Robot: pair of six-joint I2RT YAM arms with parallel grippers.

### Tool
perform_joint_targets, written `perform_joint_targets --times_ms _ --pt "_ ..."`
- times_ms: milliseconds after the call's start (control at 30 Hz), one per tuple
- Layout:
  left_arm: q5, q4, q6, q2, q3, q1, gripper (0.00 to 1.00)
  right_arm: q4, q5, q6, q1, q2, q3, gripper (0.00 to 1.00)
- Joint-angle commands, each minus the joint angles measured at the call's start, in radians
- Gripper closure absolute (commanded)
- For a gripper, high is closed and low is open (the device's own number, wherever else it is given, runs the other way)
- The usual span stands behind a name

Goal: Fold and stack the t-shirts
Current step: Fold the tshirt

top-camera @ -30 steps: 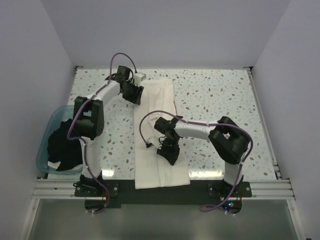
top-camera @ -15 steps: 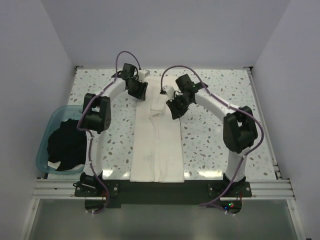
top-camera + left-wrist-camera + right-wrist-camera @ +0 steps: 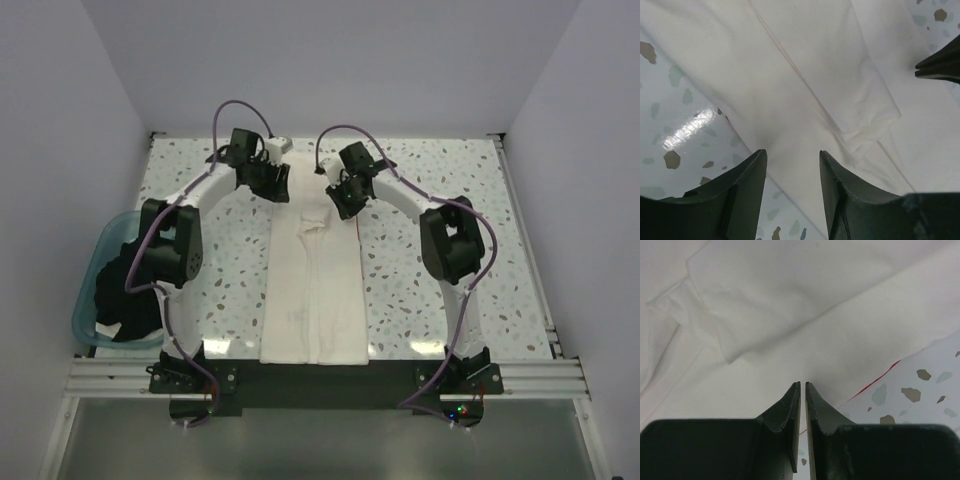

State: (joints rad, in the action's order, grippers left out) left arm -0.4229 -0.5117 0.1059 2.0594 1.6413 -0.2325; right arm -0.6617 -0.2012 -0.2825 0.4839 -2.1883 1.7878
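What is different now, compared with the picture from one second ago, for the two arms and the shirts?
The right gripper swung from the near middle of the white t-shirt to its far right corner, jaws shut. The shirt, slanted before, now lies straight and reaches less far over the near edge. Unchanged: the left gripper, open at the far left corner; the black t-shirt in the teal tub.
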Motion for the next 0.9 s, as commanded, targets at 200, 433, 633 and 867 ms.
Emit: perform_joint_targets --times_ms 200,433,633,867 --pt "-0.040 0.047 -0.032 0.042 -0.133 -0.013 0.55 0.050 0.114 0.029 0.007 -0.030 -0.030 0.89" --pt "0.010 0.044 -0.061 0.169 -0.023 0.001 0.63 0.125 0.267 0.029 -0.001 -0.111 0.002 0.90" --pt "0.013 0.042 -0.087 0.255 0.090 0.007 0.63 0.085 0.315 0.068 -0.034 -0.228 0.180 0.90" --pt "0.036 0.010 -0.098 0.355 0.239 0.033 0.63 0.068 0.333 0.039 -0.034 -0.298 0.303 0.89"
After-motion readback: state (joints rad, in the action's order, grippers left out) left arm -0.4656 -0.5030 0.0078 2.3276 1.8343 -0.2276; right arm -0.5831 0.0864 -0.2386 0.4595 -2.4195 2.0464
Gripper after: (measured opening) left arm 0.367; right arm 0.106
